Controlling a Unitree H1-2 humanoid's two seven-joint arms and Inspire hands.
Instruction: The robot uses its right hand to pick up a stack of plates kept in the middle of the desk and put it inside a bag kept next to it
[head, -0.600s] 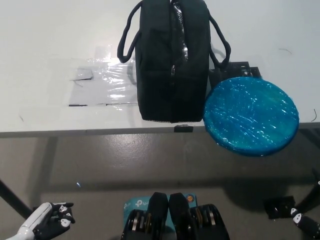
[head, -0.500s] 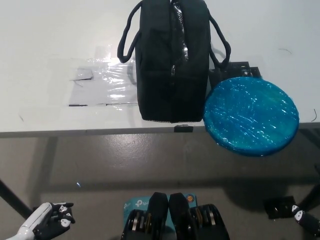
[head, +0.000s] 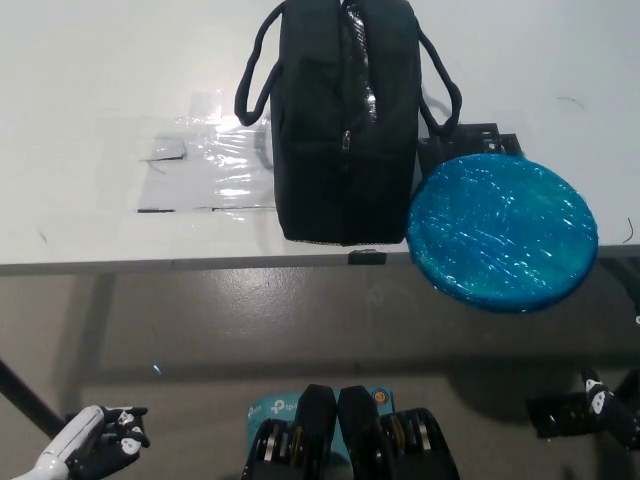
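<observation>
Showing only partly at the bottom right corner, the black right hand (head: 612,415) is being raised, above the height of the desk (head: 90,90) top; finger state cannot be told. The white left hand (head: 95,445) is being rested at lower left, fingers loosely curled, nothing held. The blue stack of plates (head: 503,231) is lying on the desk's near edge, overhanging it, touching the upright black bag (head: 345,120) beside it.
</observation>
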